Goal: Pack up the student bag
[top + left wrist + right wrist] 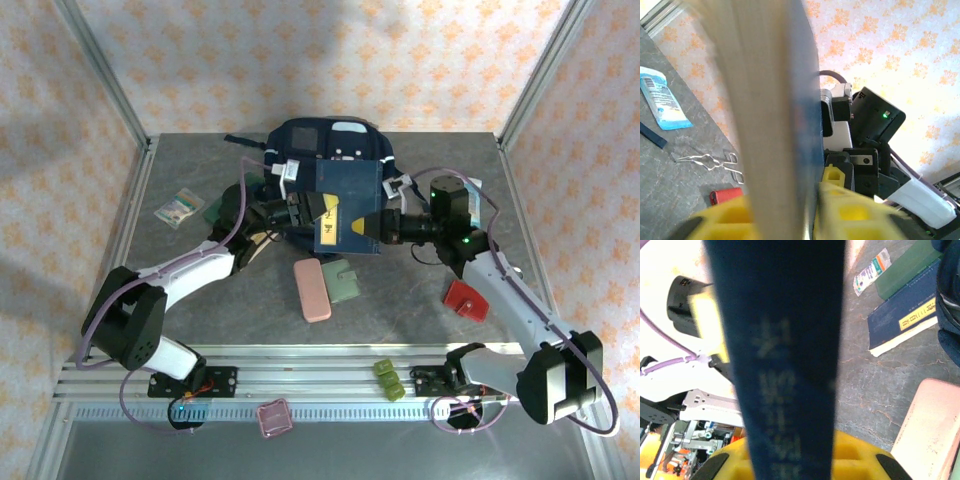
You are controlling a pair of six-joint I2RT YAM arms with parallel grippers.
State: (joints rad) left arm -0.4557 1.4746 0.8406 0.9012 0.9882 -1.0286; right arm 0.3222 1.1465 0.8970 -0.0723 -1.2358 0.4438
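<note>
The student bag (330,140), a navy backpack with white trim, lies at the back centre of the table. In front of it a navy book with a yellow label (349,196) is held up off the table between both grippers. My left gripper (318,208) is shut on its left edge; the left wrist view has the page edge and cover (775,100) clamped between yellow fingers (840,210). My right gripper (368,226) is shut on the lower right edge. The blurred navy spine (785,340) runs up from that gripper (790,457).
A pink case (312,289) and green wallet (345,281) lie in front of the book, a red item (466,299) to the right, a packet (179,207) to the left. Another navy book (905,320) and a green book (910,265) rest on the table. Metal tweezers (710,162) and a blue packet (660,100) lie near the right arm.
</note>
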